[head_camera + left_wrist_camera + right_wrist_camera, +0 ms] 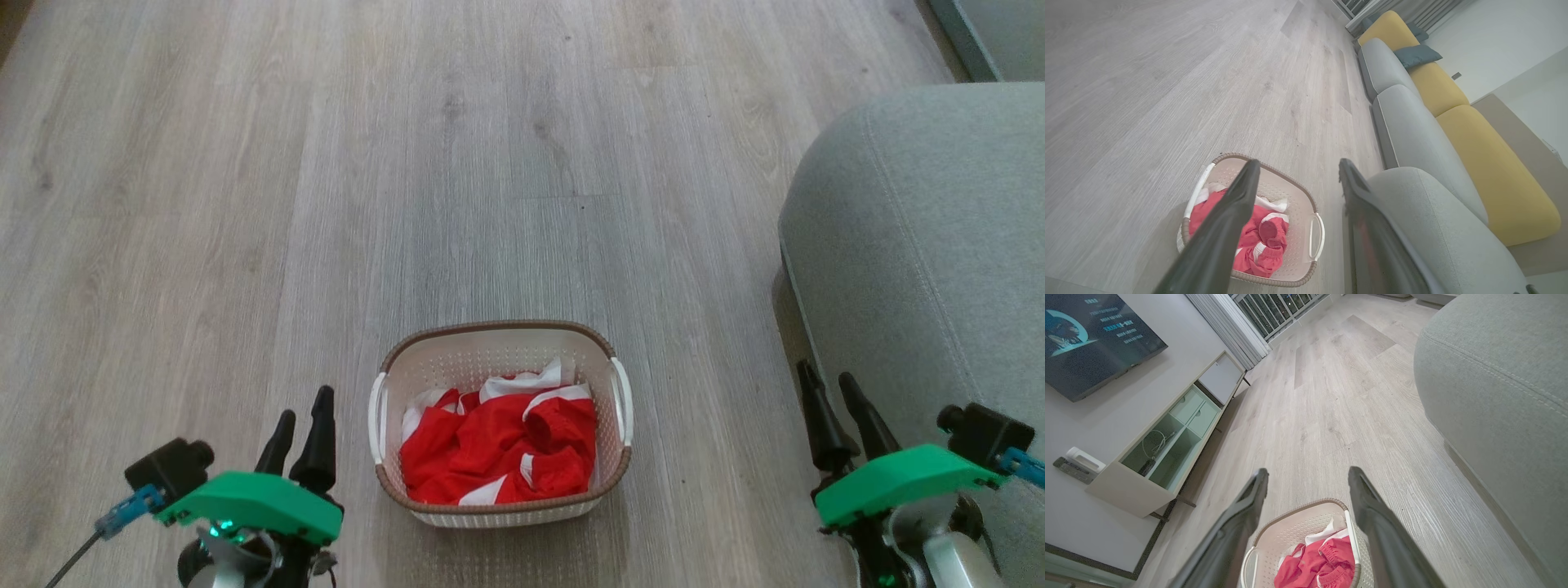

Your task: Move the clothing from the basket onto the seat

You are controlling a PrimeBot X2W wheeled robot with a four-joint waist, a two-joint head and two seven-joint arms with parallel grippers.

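Lies crumpled in the cream-white perforated plastic basket with brown rim point(498, 329) at 6 o'clock on the pale wood-plank floor point(326, 163): bright red soft fabric clothing with white stripes point(506, 445). Large light grey upholstered seat point(939, 245) at 3 o'clock. Left jaws and right jaws spread wide, holding nothing. Best to descend straight, pinch a raised fold, and lift clear before swinging toward 3. No clear heading, being bunched; longer spread roughly 9 to 3.

Open floor point(490, 163) rings the basket point(490, 359) — the seat point(939, 245) bulks at right.
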